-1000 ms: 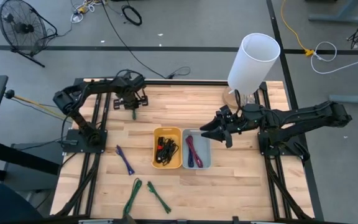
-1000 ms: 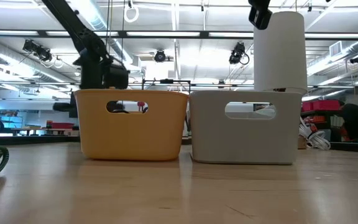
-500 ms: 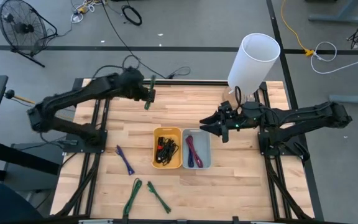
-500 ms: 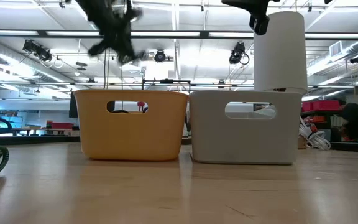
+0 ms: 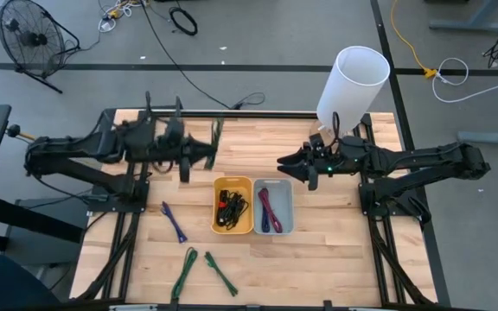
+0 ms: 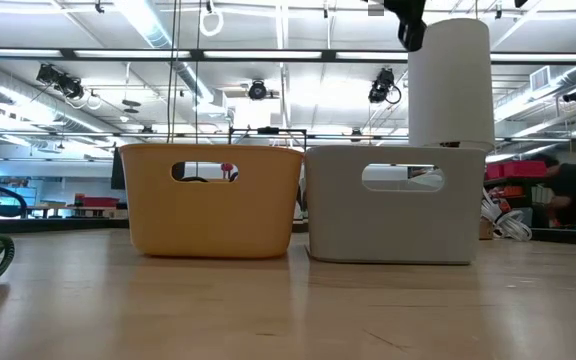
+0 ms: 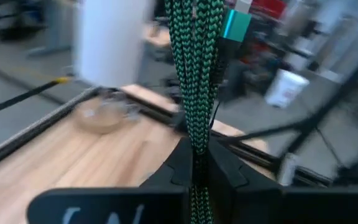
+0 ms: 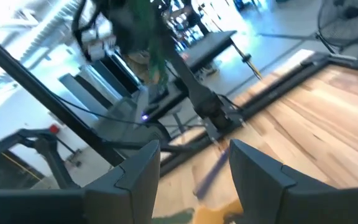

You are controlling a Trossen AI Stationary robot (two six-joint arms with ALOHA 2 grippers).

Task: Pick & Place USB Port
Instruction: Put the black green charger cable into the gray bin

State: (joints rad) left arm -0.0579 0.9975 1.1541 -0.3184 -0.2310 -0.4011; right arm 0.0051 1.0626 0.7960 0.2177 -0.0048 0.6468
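While your left tool (image 5: 207,154) hangs above the wooden surface (image 5: 318,250) just left of the yellow bin (image 5: 233,205), its fingers are pinched shut on a green braided USB cable (image 7: 196,74). From the left wrist the cable runs straight out from between the fingers, doubled over, with a teal connector (image 7: 235,25) at its far end. From above, the cable's end (image 5: 217,132) sticks out past the tool toward the surface's back edge.

Your right tool (image 5: 294,164) sits above the surface just behind the grey bin (image 5: 274,206), fingers (image 8: 135,177) spread apart, nothing between them.

Yellow bin holds dark cables; grey bin, touching it on the right, holds red and purple ones. On the surface: a purple cable (image 5: 174,222) left of the yellow bin, two green cables (image 5: 202,269) near the front edge. A white cylinder (image 5: 351,86) stands at the back right corner.
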